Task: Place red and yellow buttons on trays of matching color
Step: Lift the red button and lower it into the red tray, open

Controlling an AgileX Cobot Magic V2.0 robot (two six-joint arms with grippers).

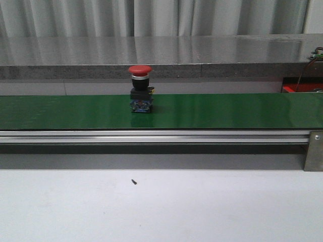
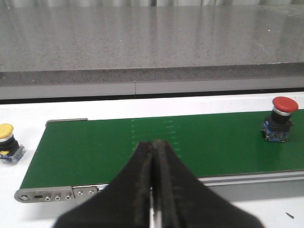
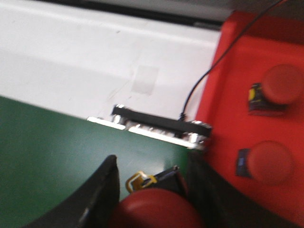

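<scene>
- Conveyor belt (image 1: 227, 111) runs green across the middle of the front view; one red button (image 1: 140, 86) stands on it at centre frame, cap up, long axis vertical.
- At the far left of my left wrist view a yellow button (image 2: 8, 143) sits upright on the white table (image 2: 28, 118), just off the belt's end; the belt's red button shows at the far right of that frame.
- My left end effector (image 2: 154, 185), bottom centre of that view, has its fingers pressed together with nothing between them.
- My right end effector (image 3: 152, 199), at the bottom of the right wrist view, holds a second red button (image 3: 156, 209) between its fingers, red cap towards the camera. The picture is blurred, so I cannot judge how firm the grip is.
- At the right of that frame the red tray (image 3: 237, 71) already carries two red buttons (image 3: 280, 88), caps up.
- I judge the step in hand is setting mine down there: carry it over a bare patch of tray, clear of the black cable (image 3: 199, 90), lower it level, then let go.
</scene>
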